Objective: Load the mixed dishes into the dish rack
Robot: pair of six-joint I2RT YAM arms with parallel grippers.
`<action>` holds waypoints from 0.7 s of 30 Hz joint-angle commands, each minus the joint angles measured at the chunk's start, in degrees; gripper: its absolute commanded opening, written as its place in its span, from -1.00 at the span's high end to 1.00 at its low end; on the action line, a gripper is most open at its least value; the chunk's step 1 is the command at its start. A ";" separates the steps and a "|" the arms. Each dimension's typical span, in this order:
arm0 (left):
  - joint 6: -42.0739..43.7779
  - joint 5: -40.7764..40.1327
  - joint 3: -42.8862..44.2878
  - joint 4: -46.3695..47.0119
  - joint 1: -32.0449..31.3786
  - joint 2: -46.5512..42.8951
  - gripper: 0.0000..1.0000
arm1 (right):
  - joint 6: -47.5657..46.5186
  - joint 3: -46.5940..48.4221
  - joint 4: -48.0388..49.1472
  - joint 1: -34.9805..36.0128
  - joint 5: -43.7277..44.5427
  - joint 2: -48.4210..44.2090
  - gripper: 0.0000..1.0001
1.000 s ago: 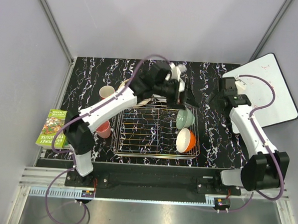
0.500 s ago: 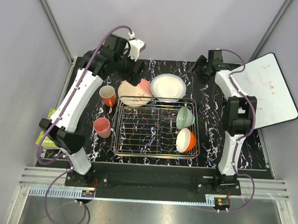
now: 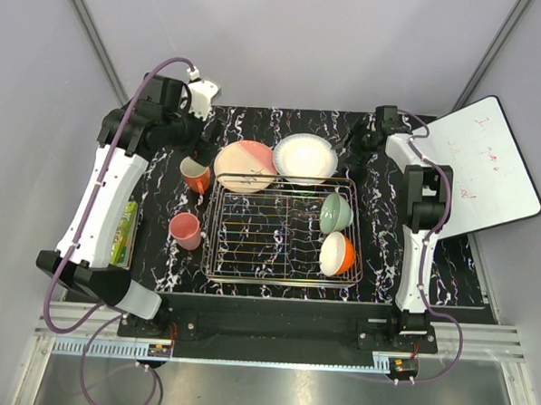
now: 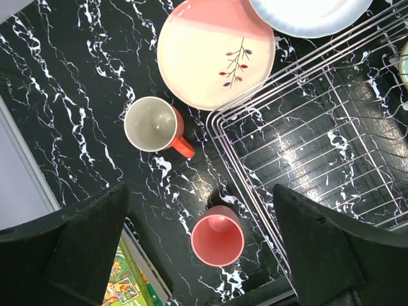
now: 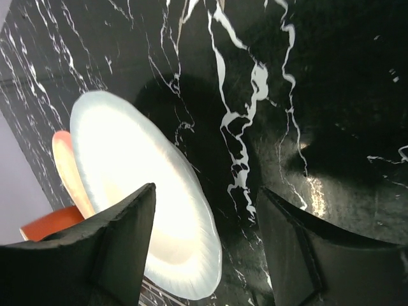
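Laboratory test cell: plain grey panel walls (image 3: 306,41) on aluminium struts (image 3: 96,39) enclose the table (image 3: 377,253); a whiteboard (image 3: 490,164) sits right of the right arm's jaws.

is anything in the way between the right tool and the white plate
Nothing visible is. The right tool hangs open just to the right of the white plate, and only bare black marble tabletop lies between them. The pink-and-peach plate sits on the plate's far side from the tool.
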 commanded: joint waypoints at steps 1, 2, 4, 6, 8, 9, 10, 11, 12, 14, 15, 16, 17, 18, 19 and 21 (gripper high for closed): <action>-1.20 2.25 -1.13 1.70 0.55 1.20 -0.98 | -2.10 -5.14 3.46 0.16 -6.22 -1.97 -0.43; -1.29 2.77 -1.05 1.70 0.55 1.47 -0.98 | -2.10 -6.38 4.17 0.25 -7.01 -2.41 -0.41; -1.73 3.04 -0.70 1.70 0.55 2.52 -0.98 | -2.02 -8.49 5.32 0.25 -7.71 -2.77 -0.38; -1.99 2.96 -0.34 1.62 0.55 3.66 -0.98 | -1.84 -9.03 5.41 0.25 -8.33 -2.60 -0.31; -1.99 3.39 -0.52 1.70 0.55 4.10 -0.98 | -1.58 -9.47 5.32 0.16 -9.73 -1.80 -0.26; -2.34 3.57 -0.52 1.70 0.55 4.37 -0.98 | -1.40 -9.56 5.32 0.33 -10.00 -1.54 -0.25; -2.43 3.74 -0.78 1.79 0.64 4.46 -0.98 | -1.23 -9.73 5.50 0.42 -10.26 -1.10 -0.25; -2.43 4.01 -0.96 1.88 0.56 4.54 -0.98 | -1.31 -9.82 5.50 0.60 -10.44 -1.01 -0.25; -2.60 4.10 -1.31 2.05 0.55 4.63 -0.98 | -1.57 -9.91 5.58 0.69 -10.61 -0.66 -0.25; -2.61 4.27 -2.36 2.49 0.64 4.55 -0.98 | -1.84 -9.91 6.11 1.04 -11.58 -0.05 -0.23; -2.52 4.45 -2.80 2.76 0.56 4.63 -0.98 | -1.84 -9.82 6.29 1.21 -11.93 0.39 -0.23; -2.43 4.54 -3.59 2.93 0.64 4.63 -0.98 | -1.93 -9.73 6.46 1.21 -12.02 0.92 -0.23; -2.34 4.54 -3.94 3.28 0.56 4.55 -0.98 | -2.02 -9.82 6.73 1.30 -12.55 1.18 -0.23; -2.43 4.54 -4.73 3.46 0.64 4.54 -0.98 | -2.19 -9.82 7.08 1.39 -12.90 1.53 -0.22; -2.26 4.54 -5.17 3.90 0.56 4.54 -0.98 | -2.28 -9.65 7.08 1.39 -13.34 2.23 -0.22; -2.25 4.27 -6.31 4.43 0.56 4.63 -0.98 | -2.28 -9.64 7.34 1.57 -13.52 2.68 -0.20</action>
